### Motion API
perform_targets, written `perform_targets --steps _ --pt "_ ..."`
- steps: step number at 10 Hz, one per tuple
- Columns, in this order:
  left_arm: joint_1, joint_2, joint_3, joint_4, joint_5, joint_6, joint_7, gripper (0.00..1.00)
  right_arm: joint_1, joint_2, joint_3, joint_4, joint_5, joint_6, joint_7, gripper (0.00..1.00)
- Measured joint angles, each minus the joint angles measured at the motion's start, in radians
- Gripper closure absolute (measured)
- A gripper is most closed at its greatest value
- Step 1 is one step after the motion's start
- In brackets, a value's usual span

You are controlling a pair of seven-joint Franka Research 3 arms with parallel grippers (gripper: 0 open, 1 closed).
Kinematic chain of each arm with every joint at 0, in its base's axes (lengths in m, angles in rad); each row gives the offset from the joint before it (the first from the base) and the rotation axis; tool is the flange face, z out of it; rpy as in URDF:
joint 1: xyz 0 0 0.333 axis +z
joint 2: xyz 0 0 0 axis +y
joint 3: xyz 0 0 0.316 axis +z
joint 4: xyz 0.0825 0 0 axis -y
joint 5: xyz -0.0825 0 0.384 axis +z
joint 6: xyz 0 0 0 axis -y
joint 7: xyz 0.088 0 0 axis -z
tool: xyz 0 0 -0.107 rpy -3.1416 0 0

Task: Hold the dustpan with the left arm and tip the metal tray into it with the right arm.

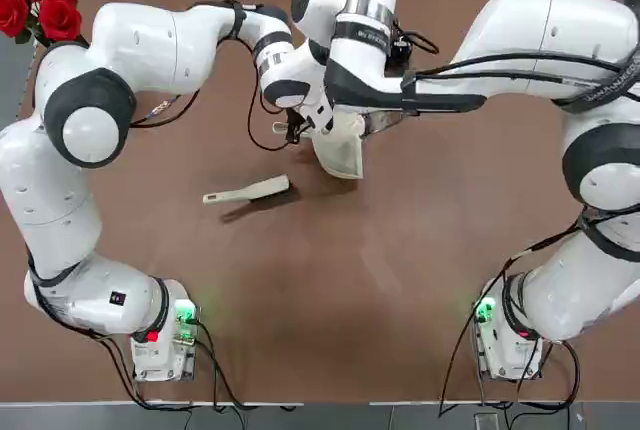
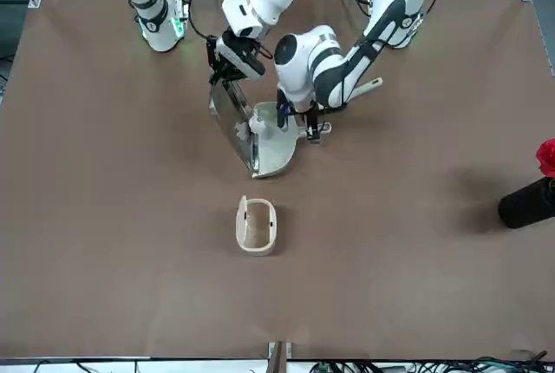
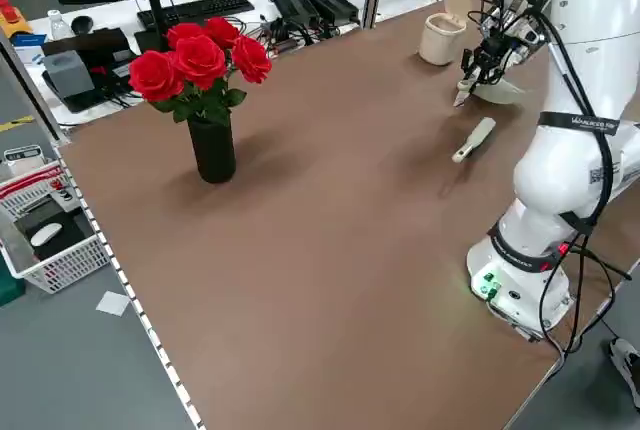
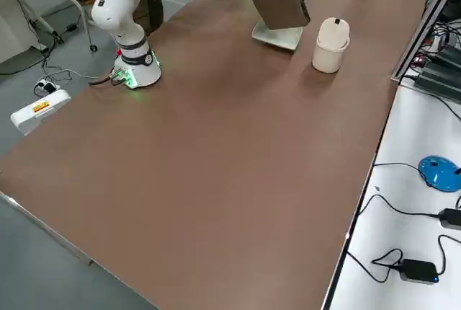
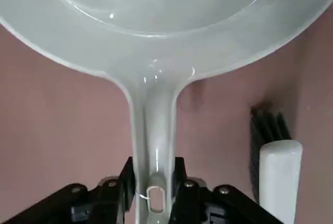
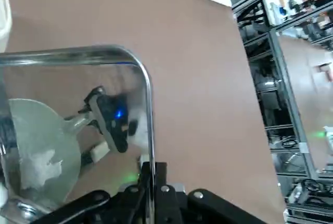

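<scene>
Left pincer clamped narrow on the thin handle of the cream plastic dustpan, scoop held above the brown table. Right pincer pinches the rim of the shiny metal tray, tipped steeply over the scoop.

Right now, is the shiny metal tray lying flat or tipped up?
Tipped up. The metal tray stands steeply on edge over the dustpan, its rim clamped in the right pincer.

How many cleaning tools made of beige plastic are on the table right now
2: the dustpan at mid-table, its handle clamped by the left gripper, and the hand brush lying loose beside it, on the robot's left. None seems hidden.
</scene>
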Motion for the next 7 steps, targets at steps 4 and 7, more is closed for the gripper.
perform_targets --steps 4,7 --pt "0.0 0.001 0.0 -0.001 0.0 -0.007 0.0 0.67 0.042 0.084 0.0 0.098 -0.054 -0.062 0.002 0.95" --pt "0.002 0.001 0.001 -0.002 0.0 -0.013 0.0 0.67 -0.008 0.084 0.033 0.114 -0.054 -0.074 -0.025 0.95"
